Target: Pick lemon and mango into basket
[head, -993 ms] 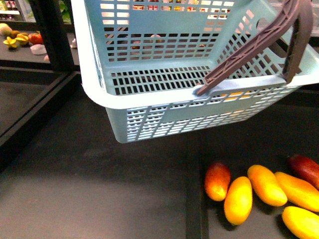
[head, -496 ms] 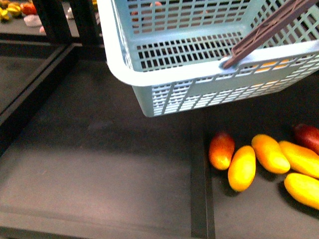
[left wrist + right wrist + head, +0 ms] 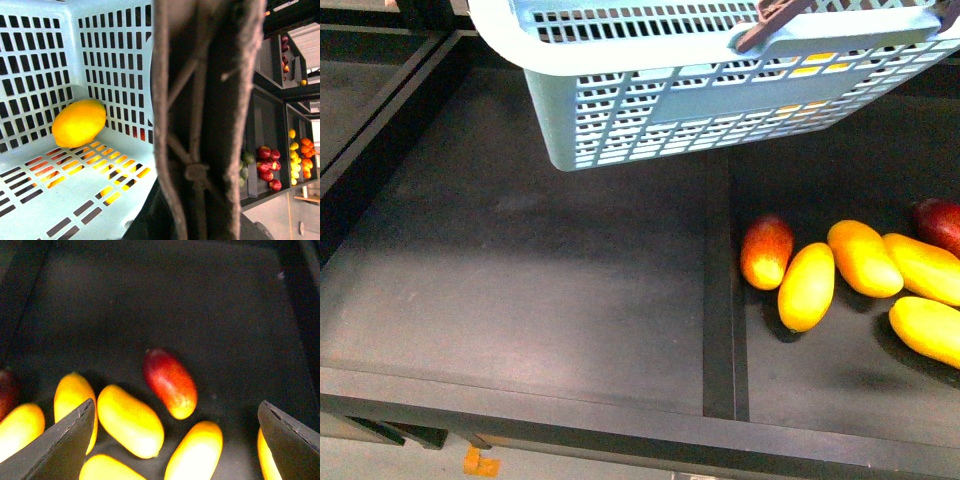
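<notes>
The aqua basket [image 3: 670, 110] hangs at the top of the front view, its brown handle [image 3: 770, 25] just showing. Inside it the yellow lemon [image 3: 79, 123] lies on the slotted bottom against a lattice wall [image 3: 30, 65]. My left gripper [image 3: 197, 215] is shut on the brown handle [image 3: 205, 100], which hides most of it. Several yellow-orange mangoes lie on the black shelf, one of them [image 3: 807, 285] nearest the divider. My right gripper [image 3: 177, 440] is open above them, with several mangoes [image 3: 130, 421] [image 3: 195, 452] between its dark fingers [image 3: 65, 440].
A shorter red-and-orange mango [image 3: 766, 250] lies beside the shelf's divider [image 3: 718, 300], and a dark red one [image 3: 940, 222] sits at the right edge. The shelf's front lip [image 3: 620, 420] runs below. Racks of other fruit [image 3: 267, 165] show past the handle.
In the front view the basket has shifted up toward the top edge, so only its near wall and rim show. The mangoes sit higher in the picture, and the shelf's front lip has come into view.
</notes>
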Available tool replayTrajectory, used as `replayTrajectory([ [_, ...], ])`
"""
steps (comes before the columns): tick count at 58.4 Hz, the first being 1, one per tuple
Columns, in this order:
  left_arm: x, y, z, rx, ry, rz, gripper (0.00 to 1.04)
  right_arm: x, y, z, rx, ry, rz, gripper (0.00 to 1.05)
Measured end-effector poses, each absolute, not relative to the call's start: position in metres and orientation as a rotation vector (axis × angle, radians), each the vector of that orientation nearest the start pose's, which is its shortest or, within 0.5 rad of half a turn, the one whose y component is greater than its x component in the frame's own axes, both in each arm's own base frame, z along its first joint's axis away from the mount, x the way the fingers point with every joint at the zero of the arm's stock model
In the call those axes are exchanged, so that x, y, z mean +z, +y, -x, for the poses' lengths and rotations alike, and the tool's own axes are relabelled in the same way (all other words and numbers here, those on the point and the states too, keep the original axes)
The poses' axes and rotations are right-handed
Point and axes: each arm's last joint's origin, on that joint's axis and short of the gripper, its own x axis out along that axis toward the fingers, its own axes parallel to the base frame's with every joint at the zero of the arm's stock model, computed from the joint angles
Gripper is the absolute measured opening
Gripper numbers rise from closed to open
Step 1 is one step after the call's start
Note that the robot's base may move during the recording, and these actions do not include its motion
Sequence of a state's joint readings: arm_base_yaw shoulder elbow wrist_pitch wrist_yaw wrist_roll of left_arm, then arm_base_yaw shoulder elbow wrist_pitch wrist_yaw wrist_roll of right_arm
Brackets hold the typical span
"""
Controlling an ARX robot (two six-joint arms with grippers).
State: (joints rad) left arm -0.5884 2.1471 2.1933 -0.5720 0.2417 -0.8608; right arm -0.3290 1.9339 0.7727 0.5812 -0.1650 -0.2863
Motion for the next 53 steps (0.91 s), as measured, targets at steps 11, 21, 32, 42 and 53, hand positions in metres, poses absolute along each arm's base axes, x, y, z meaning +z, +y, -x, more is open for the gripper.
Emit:
replayTrajectory([
  [11,0.348,-0.278,-0.402,-0.544,0.852,0.701,0.05,0.068,-0.084,-0.349,-0.014,0.642,0.138,0.96],
  [21,0.348,-0.278,-0.402,-0.543,0.851,0.700,0.05,0.045,-0.062,-0.369,0.059,0.691,0.139,0.96],
  [32,0.348,-0.277,-0.402,-0.532,0.845,0.699,0.05,0.008,-0.050,-0.383,0.096,0.780,0.134,0.96],
  [42,0.348,-0.277,-0.402,-0.528,0.842,0.698,0.05,-0.017,-0.042,-0.390,0.114,0.842,0.126,0.96],
  [53,0.348,-0.278,-0.402,-0.543,0.851,0.700,0.05,-0.030,-0.034,-0.402,0.124,0.862,0.097,0.96],
])
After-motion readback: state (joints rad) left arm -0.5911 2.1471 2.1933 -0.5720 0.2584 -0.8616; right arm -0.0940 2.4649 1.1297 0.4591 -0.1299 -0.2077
